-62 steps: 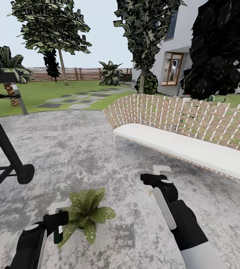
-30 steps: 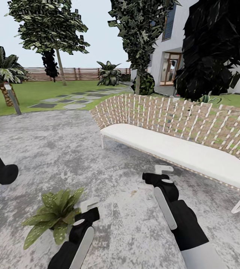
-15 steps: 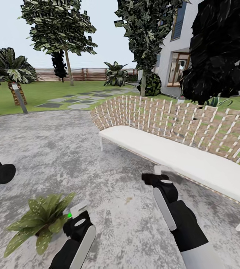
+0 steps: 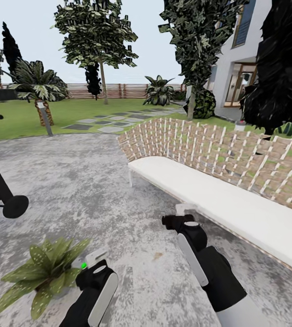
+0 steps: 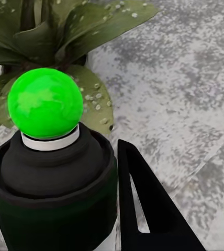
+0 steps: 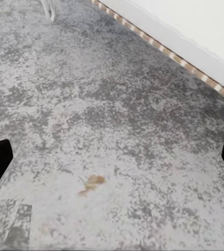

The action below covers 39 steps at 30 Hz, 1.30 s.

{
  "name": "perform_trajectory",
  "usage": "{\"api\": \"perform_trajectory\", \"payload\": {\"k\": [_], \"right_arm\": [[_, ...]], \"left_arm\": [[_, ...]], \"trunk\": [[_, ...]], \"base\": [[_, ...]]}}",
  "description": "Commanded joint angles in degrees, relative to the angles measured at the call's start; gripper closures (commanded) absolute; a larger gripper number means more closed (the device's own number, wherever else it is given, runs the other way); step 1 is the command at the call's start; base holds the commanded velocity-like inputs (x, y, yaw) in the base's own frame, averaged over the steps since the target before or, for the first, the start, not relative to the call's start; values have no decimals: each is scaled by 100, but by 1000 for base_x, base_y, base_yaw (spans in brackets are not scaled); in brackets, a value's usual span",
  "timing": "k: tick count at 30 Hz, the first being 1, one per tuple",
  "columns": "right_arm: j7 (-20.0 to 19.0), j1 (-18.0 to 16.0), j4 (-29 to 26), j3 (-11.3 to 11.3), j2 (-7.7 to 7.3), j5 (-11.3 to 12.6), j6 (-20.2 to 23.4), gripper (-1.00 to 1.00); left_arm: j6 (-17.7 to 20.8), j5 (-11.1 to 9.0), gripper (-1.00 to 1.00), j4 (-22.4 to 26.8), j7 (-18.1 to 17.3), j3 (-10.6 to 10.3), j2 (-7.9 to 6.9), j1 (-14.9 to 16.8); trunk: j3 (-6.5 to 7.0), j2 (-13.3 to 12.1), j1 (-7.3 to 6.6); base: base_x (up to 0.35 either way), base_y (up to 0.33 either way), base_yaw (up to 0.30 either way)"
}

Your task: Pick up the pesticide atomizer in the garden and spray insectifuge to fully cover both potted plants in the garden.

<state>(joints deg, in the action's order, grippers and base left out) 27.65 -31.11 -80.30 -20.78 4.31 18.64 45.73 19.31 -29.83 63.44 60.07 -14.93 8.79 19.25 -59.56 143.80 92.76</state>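
Patio (image 4: 96, 181) | one potted plant (image 4: 41, 272) | left gripper (image 4: 89, 263) clamps atomizer (image 5: 49, 172) — right gripper (image 4: 175, 218) apart

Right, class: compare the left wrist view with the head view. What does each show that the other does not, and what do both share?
Left wrist view alone: the pesticide atomizer close up in the left gripper, with its dark body, a white ring and a bright green spray head.
Head view alone: the right gripper, the white bench with its woven back, trees, lawn, fence and house.
Both: the potted plant with white-speckled leaves, the grey stone patio and the spray head's green.
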Motion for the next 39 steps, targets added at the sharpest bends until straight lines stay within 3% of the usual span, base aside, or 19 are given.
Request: {"api": "perform_trajectory", "payload": {"k": [1, 3, 4, 6, 8, 20, 25, 26, 39], "right_arm": [[-4, 0, -3, -121, -1, -9, 57, -100], [-14, 0, -3, -192, -1, -9, 91, -100], [-505, 0, -3, -371, -2, -13, 254, -100], [-964, 0, -10, -380, -39, -35, 286, -100], [-1087, 0, -13, -388, -57, -44, 270, -100], [-1117, 0, -13, -391, -62, -80, 273, -100], [-1113, 0, -12, -398, -59, -80, 267, -100], [-1099, 0, -12, -542, -61, -85, 253, -100], [-1092, 0, -8, -628, -62, -87, 226, -100]], "left_arm": [[3, 3, 100, 1, 1, -1, 0, 0], [-6, 3, 100, 0, 0, 5, 0, 0], [-16, 3, 100, 1, -4, 7, 0, 0], [-21, 3, 100, 1, -4, 6, 0, 0], [-19, 3, 100, 2, -23, 1, 0, 0], [-218, -16, 100, -125, 5, 16, -9, 0], [-328, -273, 100, -224, 1, 14, -21, 0], [-477, -295, 100, -278, -31, 16, -26, 0], [-806, -302, 100, -525, -73, 16, -26, 0]], "trunk": [[0, 0, 0], [0, 0, 0], [0, 0, 0], [0, 0, 0], [0, 0, 0], [0, 0, 0], [0, 0, 0], [-2, 0, 0], [-38, 0, 0]], "base": [[226, -266, 265], [226, -266, 266], [224, -269, 266], [221, -272, 266], [220, -274, 266], [253, -224, 266], [293, -156, 266], [294, -154, 240], [294, -182, 253]]}}
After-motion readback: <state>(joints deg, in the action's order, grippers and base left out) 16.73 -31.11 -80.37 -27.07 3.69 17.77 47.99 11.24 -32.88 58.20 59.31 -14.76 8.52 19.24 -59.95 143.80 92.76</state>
